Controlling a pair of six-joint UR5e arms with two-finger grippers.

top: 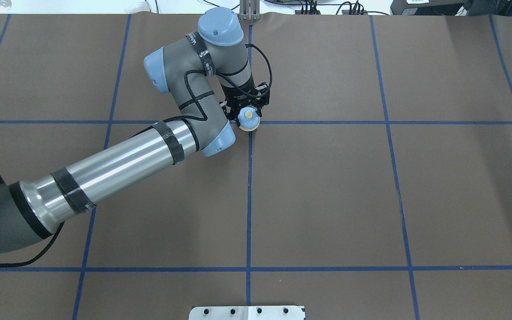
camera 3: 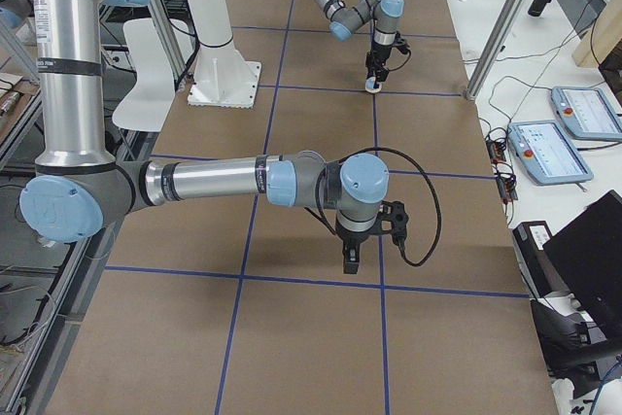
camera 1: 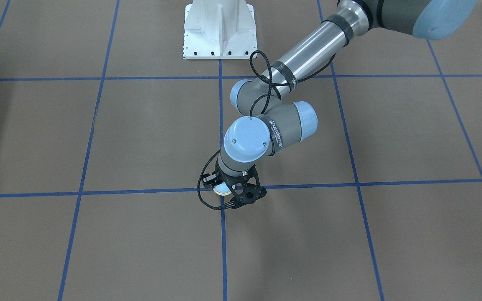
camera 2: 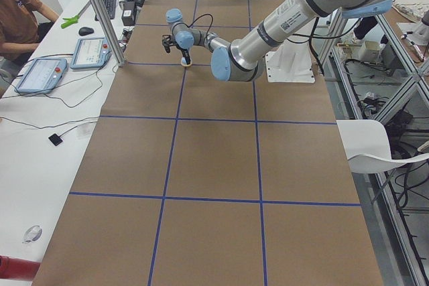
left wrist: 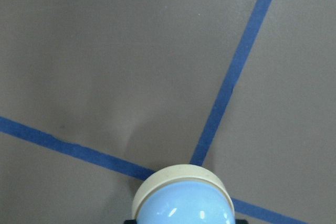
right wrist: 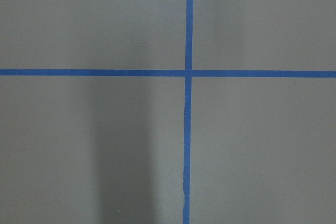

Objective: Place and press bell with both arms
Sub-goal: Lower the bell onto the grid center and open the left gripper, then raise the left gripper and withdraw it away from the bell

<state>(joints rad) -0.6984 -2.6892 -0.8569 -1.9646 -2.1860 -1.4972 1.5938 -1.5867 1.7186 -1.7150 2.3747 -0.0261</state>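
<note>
The light-blue bell [top: 248, 119] with its cream button stands upright at a blue tape crossing in the overhead view. My left gripper [top: 246, 112] is partly open around the bell, its fingers on either side of the dome. The front-facing view shows the bell [camera 1: 223, 189] under the left wrist. The left wrist view shows its dome and cream rim [left wrist: 184, 203] at the bottom edge. My right gripper [camera 3: 352, 258] shows only in the exterior right view, pointing down over another tape crossing. It is open. The right wrist view shows only paper and tape.
The white pedestal base [camera 1: 220, 29] stands at the table's robot side. Brown paper with a blue tape grid [top: 327, 122] covers the table. An aluminium post [camera 2: 100, 11], tablets [camera 2: 90, 51] and a seated operator [camera 2: 20, 11] are along the far side bench.
</note>
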